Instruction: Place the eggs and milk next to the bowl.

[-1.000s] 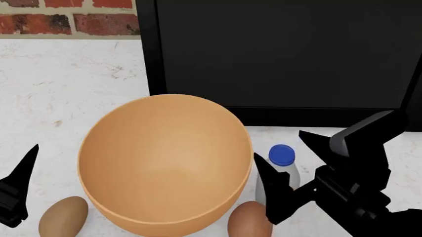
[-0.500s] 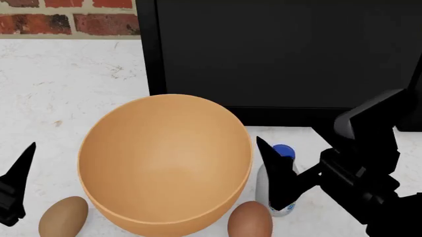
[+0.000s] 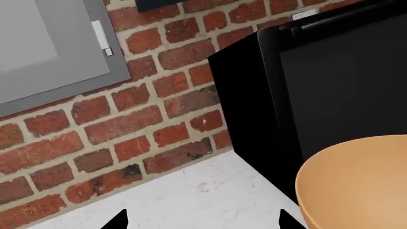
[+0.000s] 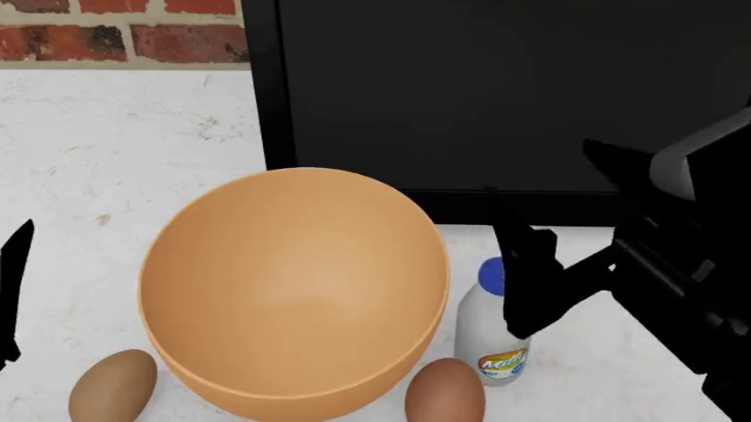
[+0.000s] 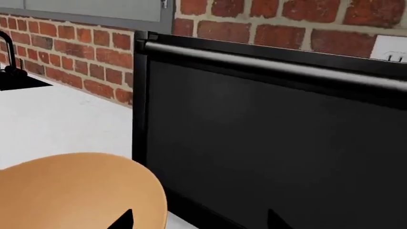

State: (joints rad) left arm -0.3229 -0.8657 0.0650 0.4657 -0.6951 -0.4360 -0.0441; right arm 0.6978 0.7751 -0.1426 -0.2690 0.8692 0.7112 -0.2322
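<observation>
A black glossy appliance (image 4: 493,97) stands behind the matte round bowl (image 4: 294,290). Milk (image 4: 493,338) and smooth eggs (image 4: 446,393) rest beside it. The right gripper (image 4: 564,220) is spread apart; the left gripper is open too.

Head looks down; both wrists share the bowl (image 4: 294,290).

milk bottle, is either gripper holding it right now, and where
Nothing is held. The milk stands free beside the bowl; the right gripper is open above it.
</observation>
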